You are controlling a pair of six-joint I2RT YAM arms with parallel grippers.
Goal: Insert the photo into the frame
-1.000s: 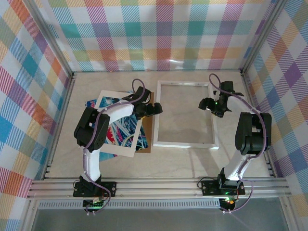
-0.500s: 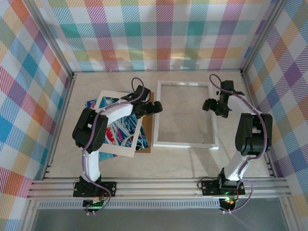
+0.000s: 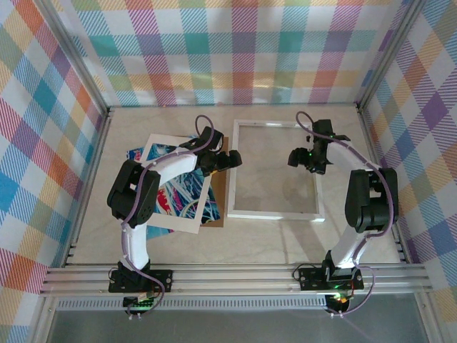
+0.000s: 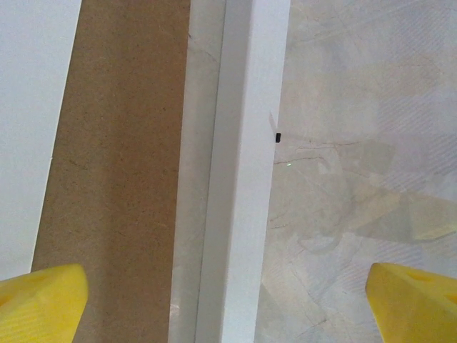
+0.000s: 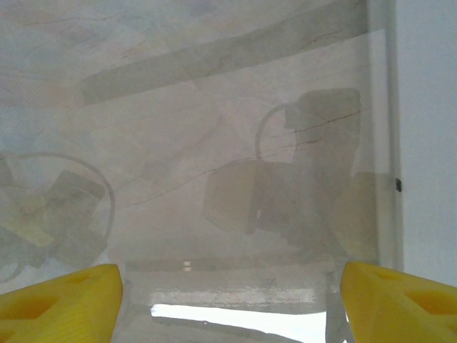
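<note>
Plainly, on the desk [image 3: 285,243] the frame [image 3: 275,214] lies flat with its pane bare, so the step in hand looks like fetching the photo [image 3: 180,197]. Done well, I judge, that means clearing the cream mat [image 3: 151,152] off it first, then pinching a free edge and keeping the print flat. The photo lies left of the frame, with a brown backing board [image 3: 220,193] between them. The left end effector [image 3: 230,161] hovers over the frame's left rail, wide open and empty, the photo near it beyond the board. The right end effector [image 3: 303,158], open and empty too, hangs over the pane by the frame's right rail, well apart from the photo.
</note>
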